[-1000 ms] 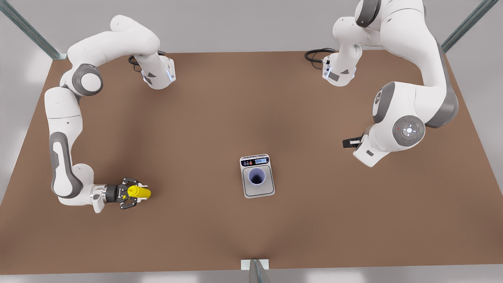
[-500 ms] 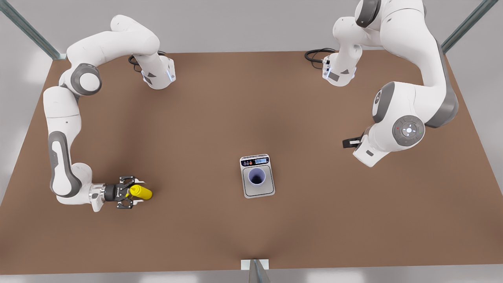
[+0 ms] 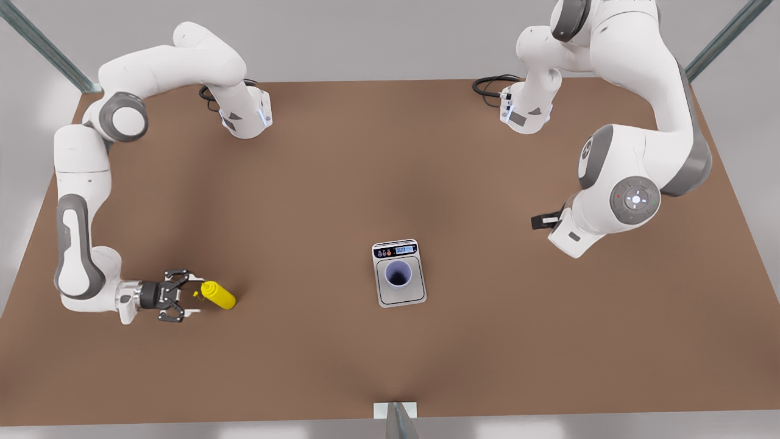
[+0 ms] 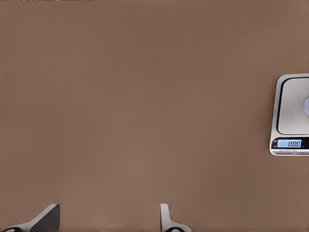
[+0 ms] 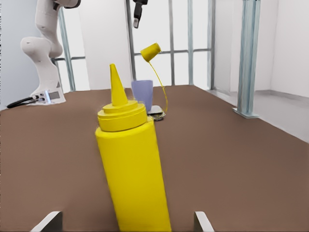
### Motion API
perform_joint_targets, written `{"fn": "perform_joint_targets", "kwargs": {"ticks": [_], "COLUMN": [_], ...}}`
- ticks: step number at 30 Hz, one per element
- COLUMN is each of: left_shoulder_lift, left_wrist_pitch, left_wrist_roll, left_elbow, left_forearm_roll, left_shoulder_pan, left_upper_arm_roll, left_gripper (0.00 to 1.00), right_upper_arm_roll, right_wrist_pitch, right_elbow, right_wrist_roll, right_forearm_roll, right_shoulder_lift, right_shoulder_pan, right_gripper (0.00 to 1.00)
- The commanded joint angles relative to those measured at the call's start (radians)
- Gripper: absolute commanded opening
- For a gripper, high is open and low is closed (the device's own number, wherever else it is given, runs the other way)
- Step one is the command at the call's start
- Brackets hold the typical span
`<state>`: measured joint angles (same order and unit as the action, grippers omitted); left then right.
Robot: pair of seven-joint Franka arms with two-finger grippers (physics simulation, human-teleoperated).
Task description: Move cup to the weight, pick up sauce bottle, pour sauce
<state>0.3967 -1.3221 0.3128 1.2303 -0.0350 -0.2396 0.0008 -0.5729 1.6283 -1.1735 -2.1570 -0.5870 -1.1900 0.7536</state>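
Observation:
The yellow sauce bottle stands on the brown table at the front view's left, nozzle up. My right gripper is low beside it, just to its left, open and apart from it. The right wrist view has the sauce bottle close ahead, between the spread fingertips. The lavender cup stands upright on the weight in the middle of the table. My left gripper is open above bare table at the front view's right, where its arm waits; the weight shows off to one side.
Both arm bases stand at the table's far edge, each with a black cable. A metal post rises at the near edge. In the right wrist view a small yellow shape hangs above the cup.
My right gripper has drawn back from the sauce bottle toward the front view's left, fingers spread. The bottle stays on the table. The left arm has hardly moved.

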Motion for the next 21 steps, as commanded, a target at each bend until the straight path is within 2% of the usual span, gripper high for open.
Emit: {"fn": "perform_joint_targets", "kwargs": {"ticks": [1,2,4,5,7,9,10,12,13,15,17,18,21], "left_shoulder_lift": [0.001,0.002,0.001,0.001,-0.004,-0.007,-0.009,-0.009,-0.009,-0.009,-0.007,-0.004,-0.006], "left_wrist_pitch": [0.000,-0.002,-0.003,-0.003,-0.002,-0.003,-0.003,-0.003,-0.003,-0.025,-0.028,-0.029,-0.028], "left_wrist_roll": [-0.003,-0.008,-0.011,-0.011,-0.015,-0.035,-0.075,-0.075,-0.075,-0.081,-0.084,-0.084,-0.086], "left_elbow": [0.000,0.000,0.000,0.000,-0.003,-0.012,-0.014,-0.012,-0.012,-0.014,-0.014,-0.014,-0.012], "left_forearm_roll": [-0.003,-0.003,-0.002,0.003,0.009,0.007,0.003,0.001,-0.002,0.006,0.007,0.009,0.006], "left_shoulder_pan": [0.000,0.000,0.000,0.000,0.000,0.000,0.000,0.000,0.000,0.005,0.005,0.006,0.005], "left_upper_arm_roll": [0.001,0.004,0.004,0.002,0.001,0.001,0.001,0.005,0.008,0.011,0.013,0.013,0.011], "left_gripper": [1.00,1.00,1.00,1.00,1.00,1.00,1.00,1.00,1.00,1.00,1.00,1.00,1.00], "right_upper_arm_roll": [-0.004,-0.012,0.002,0.002,0.047,0.054,0.119,0.151,0.251,0.409,0.466,0.467,0.467], "right_wrist_pitch": [0.001,0.016,0.106,0.134,0.130,0.119,0.039,-0.035,-0.036,-0.056,-0.091,-0.151,-0.160], "right_elbow": [0.000,0.000,-0.037,-0.067,-0.153,-0.130,-0.126,-0.115,-0.147,-0.193,-0.216,-0.196,-0.189], "right_wrist_roll": [0.000,0.003,0.081,0.204,0.662,1.043,1.279,1.609,1.763,1.976,2.025,2.112,2.117], "right_forearm_roll": [0.010,0.081,0.257,0.333,0.493,0.604,0.628,0.636,0.638,0.638,0.635,0.638,0.636], "right_shoulder_lift": [0.009,0.084,0.381,0.481,0.753,0.782,0.839,0.889,0.948,1.003,1.032,1.030,1.012], "right_shoulder_pan": [0.001,0.007,-0.029,-0.051,-0.170,-0.322,-0.424,-0.494,-0.599,-0.694,-0.697,-0.686,-0.651], "right_gripper": [1.00,1.00,1.00,1.00,1.00,1.00,1.00,1.00,1.00,1.00,1.00,1.00,1.00]}}
